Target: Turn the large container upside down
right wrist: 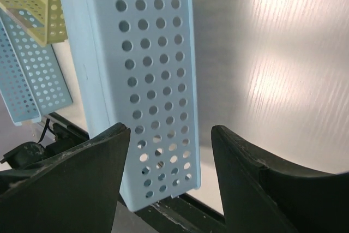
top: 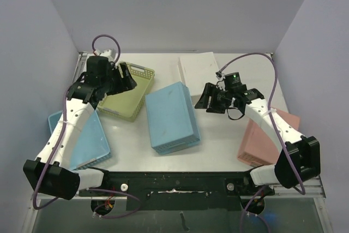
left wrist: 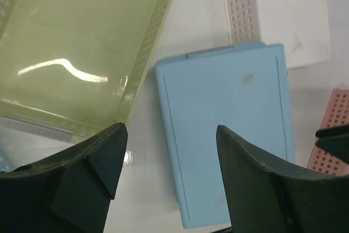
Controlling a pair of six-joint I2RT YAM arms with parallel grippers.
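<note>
The large light-blue perforated plastic container [top: 172, 117] lies base-up on the white worktop [top: 218, 140]. To its left, the left hand [top: 124, 77] hangs, fingers apart, over a yellow-green plastic basket [top: 122, 112]. To its right, the right hand [top: 210, 102], fingers apart, faces its side wall. A white box [top: 199, 69] sits just behind it.

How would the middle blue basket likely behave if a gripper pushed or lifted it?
Probably light for its size: the blue basket has thin, hole-punched plastic walls. It lies upside down on its wide rim, so a push would likely slide it across the glossy table rather than tip it. A pinched wall may flex slightly.
</note>
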